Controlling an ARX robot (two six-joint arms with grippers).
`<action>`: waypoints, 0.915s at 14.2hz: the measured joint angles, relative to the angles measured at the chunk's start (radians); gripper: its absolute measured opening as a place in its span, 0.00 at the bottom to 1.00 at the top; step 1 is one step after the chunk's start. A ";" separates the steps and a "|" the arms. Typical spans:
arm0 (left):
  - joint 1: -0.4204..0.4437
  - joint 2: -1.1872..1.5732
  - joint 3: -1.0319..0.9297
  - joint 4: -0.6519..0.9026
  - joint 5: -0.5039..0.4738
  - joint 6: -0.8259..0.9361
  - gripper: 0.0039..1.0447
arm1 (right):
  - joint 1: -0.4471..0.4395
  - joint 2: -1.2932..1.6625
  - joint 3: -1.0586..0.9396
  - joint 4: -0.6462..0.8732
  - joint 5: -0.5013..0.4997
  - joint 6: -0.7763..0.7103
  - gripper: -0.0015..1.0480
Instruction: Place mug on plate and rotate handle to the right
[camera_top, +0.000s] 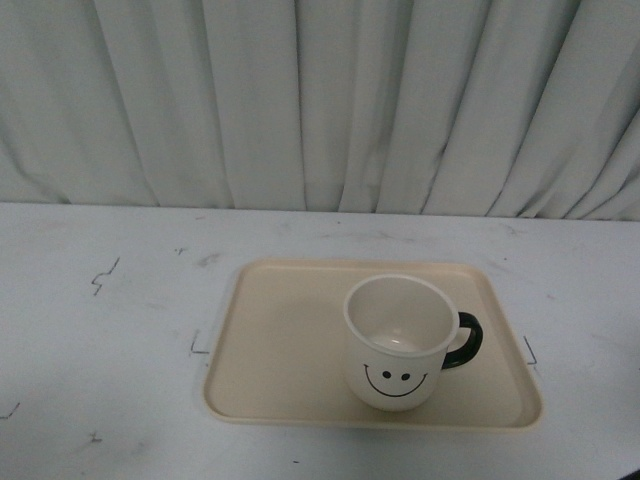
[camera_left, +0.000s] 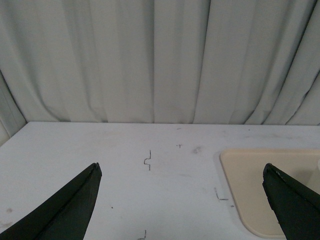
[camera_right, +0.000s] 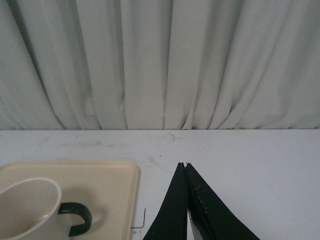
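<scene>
The cream-white mug (camera_top: 396, 343) stands upright on the right part of the beige plate (camera_top: 280, 340), its smiley face toward me. Its dark handle (camera_top: 467, 340) points right. Only a dark bit of my right gripper shows in the front view, at the bottom right corner. In the left wrist view my left gripper (camera_left: 182, 172) is open and empty above the bare table, with the plate's corner (camera_left: 245, 175) by one finger. In the right wrist view my right gripper (camera_right: 184, 165) is shut and empty over the table beside the plate (camera_right: 100, 175), apart from the mug (camera_right: 25, 210) and its handle (camera_right: 77, 216).
A white table (camera_top: 110, 320) with small black pen marks carries the plate. A pale pleated curtain (camera_top: 320, 100) hangs along the table's far edge.
</scene>
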 joint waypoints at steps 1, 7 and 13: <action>0.000 0.000 0.000 0.000 0.000 0.000 0.94 | -0.001 -0.056 -0.016 -0.042 -0.003 0.000 0.02; 0.000 0.000 0.000 0.000 0.000 0.000 0.94 | -0.001 -0.390 -0.064 -0.314 -0.003 0.000 0.02; 0.000 0.000 0.000 0.000 0.000 0.000 0.94 | -0.001 -0.732 -0.064 -0.634 -0.003 0.000 0.02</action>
